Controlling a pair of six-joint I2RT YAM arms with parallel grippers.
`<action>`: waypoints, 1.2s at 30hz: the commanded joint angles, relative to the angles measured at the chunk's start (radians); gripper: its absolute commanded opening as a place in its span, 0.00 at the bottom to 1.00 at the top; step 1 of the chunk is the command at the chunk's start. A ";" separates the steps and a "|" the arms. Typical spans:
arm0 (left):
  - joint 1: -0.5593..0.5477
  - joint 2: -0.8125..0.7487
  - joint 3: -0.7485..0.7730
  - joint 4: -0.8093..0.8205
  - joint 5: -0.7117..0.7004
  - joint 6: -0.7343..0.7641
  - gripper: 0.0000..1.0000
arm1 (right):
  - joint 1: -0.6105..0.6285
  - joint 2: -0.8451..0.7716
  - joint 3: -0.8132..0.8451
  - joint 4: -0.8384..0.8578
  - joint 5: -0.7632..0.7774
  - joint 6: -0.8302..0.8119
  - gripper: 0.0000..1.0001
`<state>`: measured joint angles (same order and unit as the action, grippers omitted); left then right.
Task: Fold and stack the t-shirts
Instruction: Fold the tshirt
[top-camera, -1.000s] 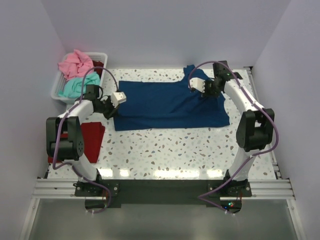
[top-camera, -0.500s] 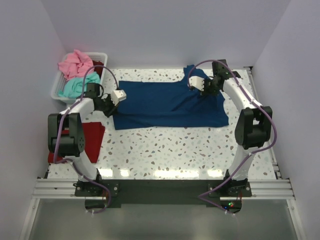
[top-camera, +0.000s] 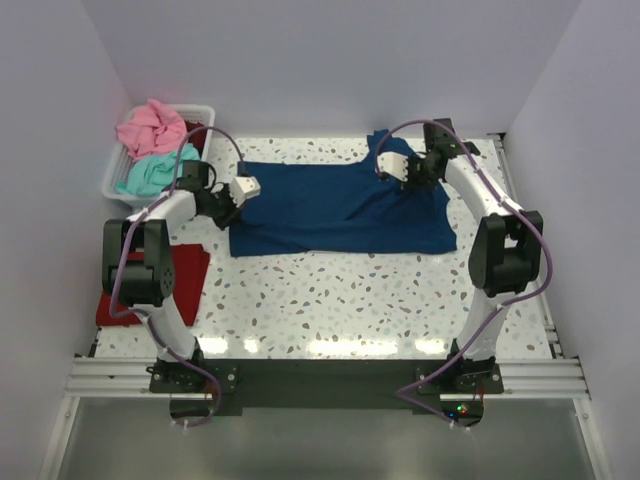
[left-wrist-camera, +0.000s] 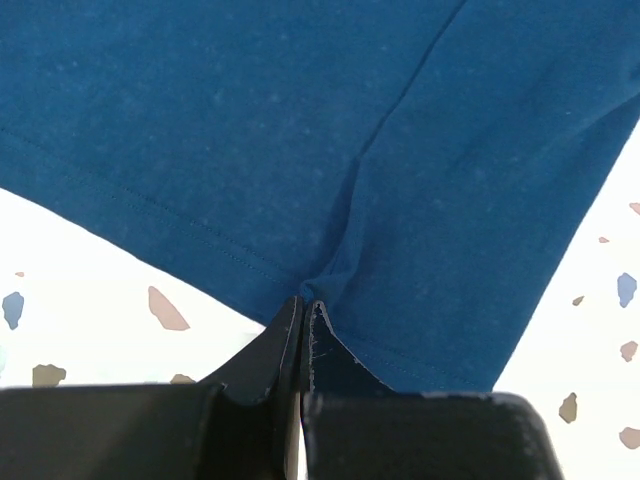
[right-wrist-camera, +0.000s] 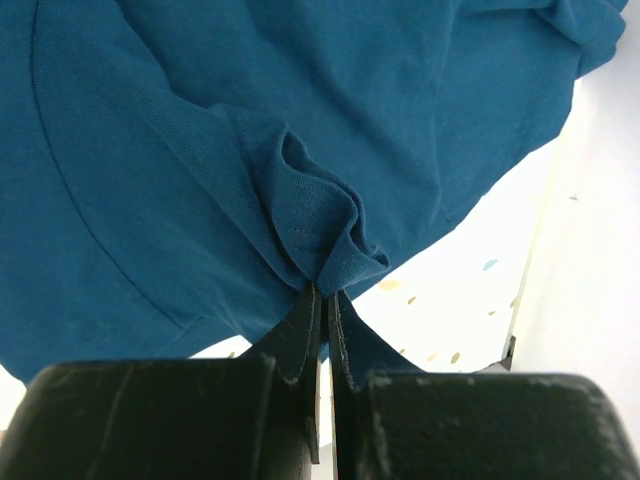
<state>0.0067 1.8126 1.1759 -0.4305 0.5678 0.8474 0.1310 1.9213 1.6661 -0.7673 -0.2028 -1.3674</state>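
A navy blue t-shirt (top-camera: 340, 205) lies spread across the back half of the table, plain side up. My left gripper (top-camera: 236, 197) is shut on its left edge, where a pinch of hem (left-wrist-camera: 320, 285) rises between the black fingers (left-wrist-camera: 255, 365). My right gripper (top-camera: 412, 170) is shut on a bunched fold (right-wrist-camera: 325, 235) near the shirt's upper right corner. A dark red t-shirt (top-camera: 185, 275) lies flat at the table's left side. A pink t-shirt (top-camera: 150, 127) and a teal t-shirt (top-camera: 155, 172) are heaped in the basket.
The white plastic basket (top-camera: 112, 182) stands at the back left corner against the wall. Speckled tabletop (top-camera: 340, 300) shows in front of the navy shirt. Walls close in on both sides and at the back.
My left gripper has pulled the shirt's left edge toward the back, away from the arm bases. The right gripper has shifted slightly back with its fold.
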 joint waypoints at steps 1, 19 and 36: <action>0.003 0.025 0.050 0.033 -0.012 -0.005 0.00 | 0.001 0.010 0.034 0.037 0.011 -0.021 0.00; 0.003 0.096 0.157 0.012 -0.045 -0.140 0.26 | -0.001 0.070 0.035 0.163 0.138 0.151 0.23; 0.101 -0.115 -0.137 -0.036 0.009 -0.479 0.57 | -0.268 0.102 0.098 -0.408 -0.083 0.749 0.48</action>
<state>0.1074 1.6993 1.0630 -0.4763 0.5716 0.4484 -0.1493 2.0411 1.8214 -1.1297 -0.2451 -0.7368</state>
